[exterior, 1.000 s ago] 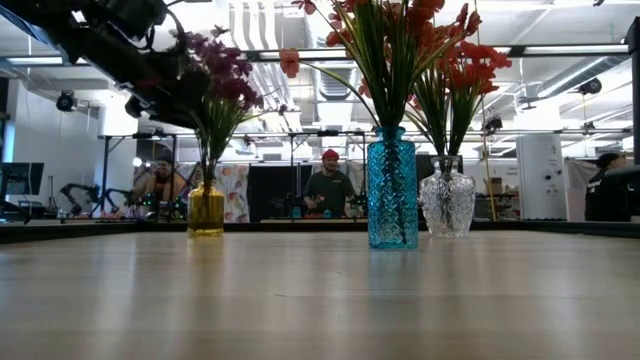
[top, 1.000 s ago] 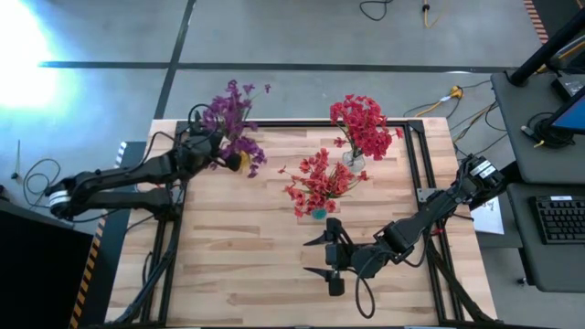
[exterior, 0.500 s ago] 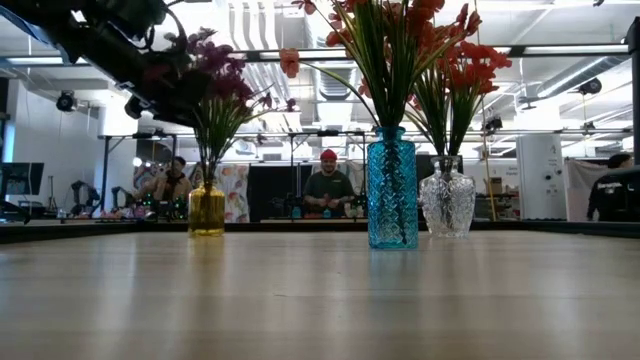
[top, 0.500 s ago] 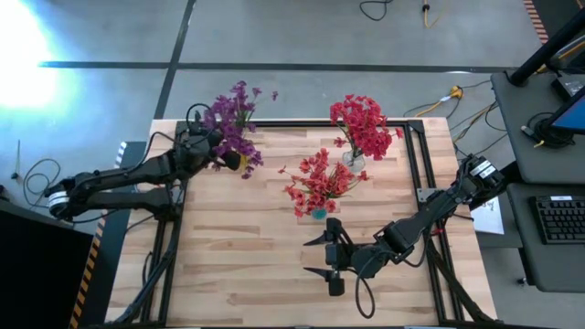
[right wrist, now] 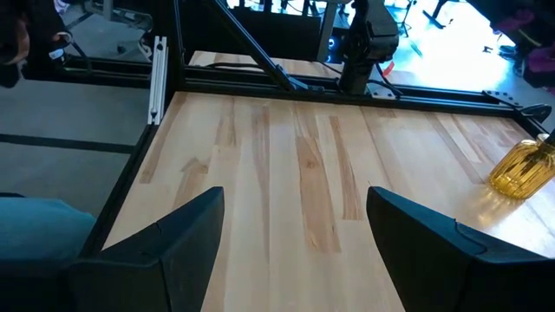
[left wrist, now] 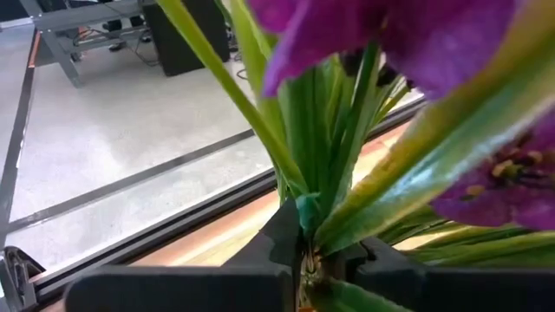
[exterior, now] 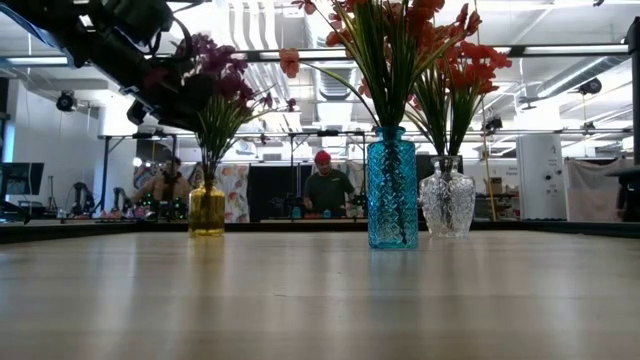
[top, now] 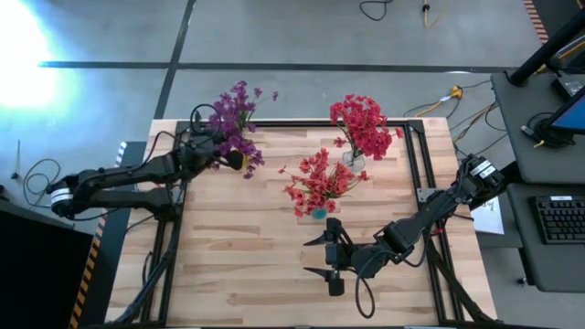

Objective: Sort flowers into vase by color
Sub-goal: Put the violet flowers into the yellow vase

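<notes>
A wooden table seen from above holds three vases of artificial flowers, with a dark robot arm reaching in from each side. The blue vase near the middle of the table serves as the landmark here.

Far to the left of the blue vase, near the table's back left corner, a yellow vase holds a bunch of purple flowers. The left gripper sits right at this bunch, level with the green stems just above the yellow vase's mouth. Its fingers are pressed fully together around the stems, which pass between the two dark fingertips in the left wrist view. Purple petals fill much of that close view.

The blue vase itself holds a spray of red flowers that fans out above it.

Just behind and to the right of the blue vase stands a clear glass vase with a second bunch of red flowers.

In front of the blue vase, toward the table's near edge, the right gripper hovers over bare wood. Its two fingers are spread wide apart and hold nothing.

In the room beyond the table, behind the blue vase, a person in a red cap is at a bench.
</notes>
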Controlling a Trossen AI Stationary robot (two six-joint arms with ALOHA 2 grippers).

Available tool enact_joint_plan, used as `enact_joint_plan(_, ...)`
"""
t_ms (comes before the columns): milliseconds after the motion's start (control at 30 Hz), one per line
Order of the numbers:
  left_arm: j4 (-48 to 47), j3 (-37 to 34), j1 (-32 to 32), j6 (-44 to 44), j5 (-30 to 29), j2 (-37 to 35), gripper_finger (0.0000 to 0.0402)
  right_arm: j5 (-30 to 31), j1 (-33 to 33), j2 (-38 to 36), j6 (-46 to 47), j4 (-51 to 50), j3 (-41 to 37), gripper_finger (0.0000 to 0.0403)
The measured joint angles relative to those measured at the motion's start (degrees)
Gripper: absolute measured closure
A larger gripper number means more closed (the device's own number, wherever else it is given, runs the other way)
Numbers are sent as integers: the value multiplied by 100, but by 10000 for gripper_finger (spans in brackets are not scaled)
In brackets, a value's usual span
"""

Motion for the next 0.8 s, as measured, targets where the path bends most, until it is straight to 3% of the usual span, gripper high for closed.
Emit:
enact_joint_plan(367, 0, -29, -9, -296, 3, 159, 393, 0, 0, 0, 2, -1, 0, 129)
enact_joint_plan(800, -381, 196, -97, -232, 35, -16, 288, -2, 2, -1, 0, -2, 4, 129)
